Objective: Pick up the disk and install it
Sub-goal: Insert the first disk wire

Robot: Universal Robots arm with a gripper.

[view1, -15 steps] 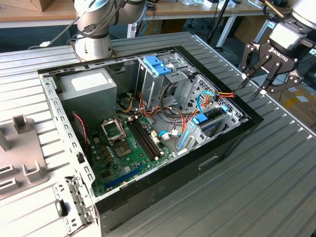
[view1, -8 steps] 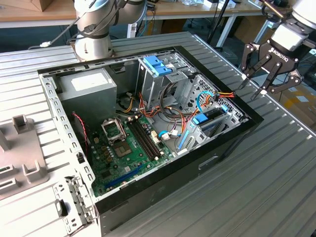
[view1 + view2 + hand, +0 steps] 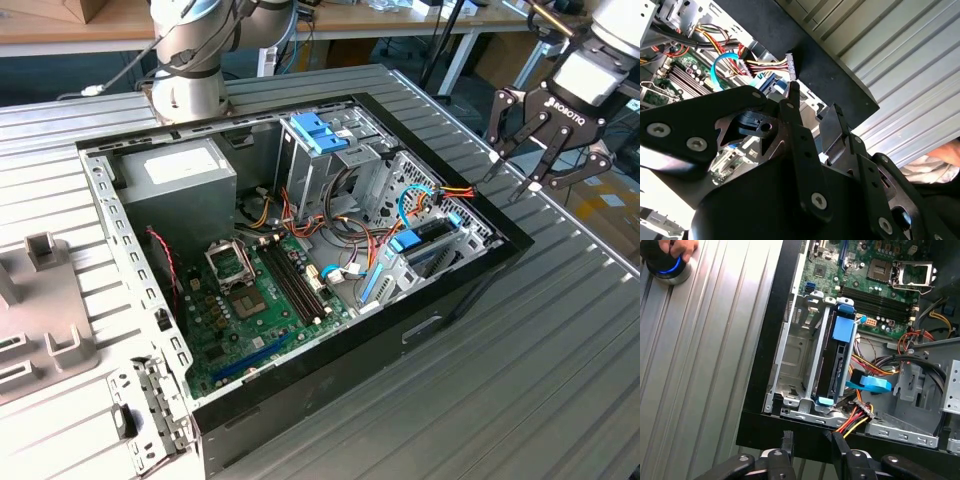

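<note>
The disk stands on edge inside the metal drive bay at the case's near corner. It shows as a dark body with blue plastic rails, and its blue tab shows in the exterior view. My gripper hangs open and empty above the table, just outside the black case wall on the exterior view's right. In both wrist views its black fingers point toward the bay, apart from the disk. Red, yellow and blue cables run beside the disk.
A grey power-supply box sits in the case's far corner, and a light-blue bracket tops the tall drive cage. The green motherboard covers part of the case floor. A hand rests on a black-and-blue knob on the ribbed table.
</note>
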